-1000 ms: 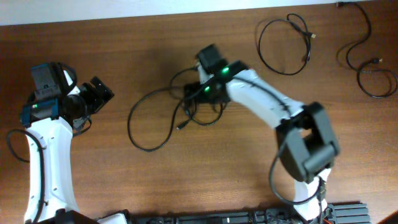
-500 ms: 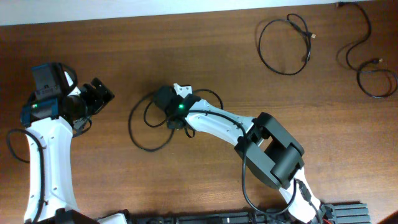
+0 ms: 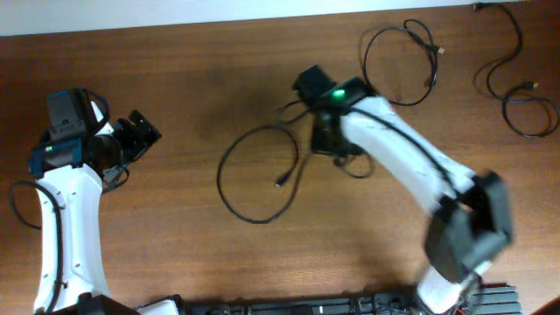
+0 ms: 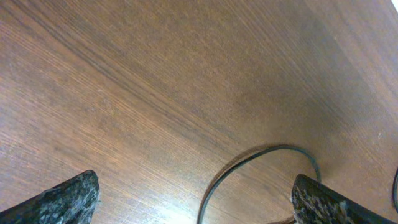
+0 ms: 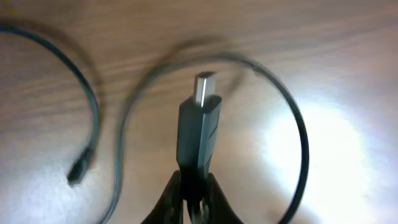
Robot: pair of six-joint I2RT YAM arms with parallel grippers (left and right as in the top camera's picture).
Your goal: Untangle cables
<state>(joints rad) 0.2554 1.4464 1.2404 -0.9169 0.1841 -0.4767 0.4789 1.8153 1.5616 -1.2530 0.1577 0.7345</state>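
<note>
One black cable lies in a big loop (image 3: pixel 255 175) at the table's middle, its strand running up to my right gripper (image 3: pixel 331 144). In the right wrist view the right gripper (image 5: pixel 194 186) is shut on that cable's black plug (image 5: pixel 199 130), whose metal tip points away. The cord curls around it (image 5: pixel 303 143), and a small plug end (image 5: pixel 78 171) lies to the left. My left gripper (image 3: pixel 140 131) stands open at the far left, apart from the loop. Between its wide fingertips (image 4: pixel 62 199) the left gripper (image 4: pixel 196 202) holds nothing; a cable arc (image 4: pixel 249 162) lies on the wood beyond.
A separate cable loop (image 3: pixel 398 66) lies at the back right. Another cable (image 3: pixel 525 105) snakes along the far right edge. A pale strip (image 3: pixel 175 13) borders the table's back edge. Black gear (image 3: pixel 490 297) sits at the front right.
My right gripper swung left over the tangle, shut on the plug, then moved back right and up, dragging the loop rightward. The left arm has stayed still and open.
</note>
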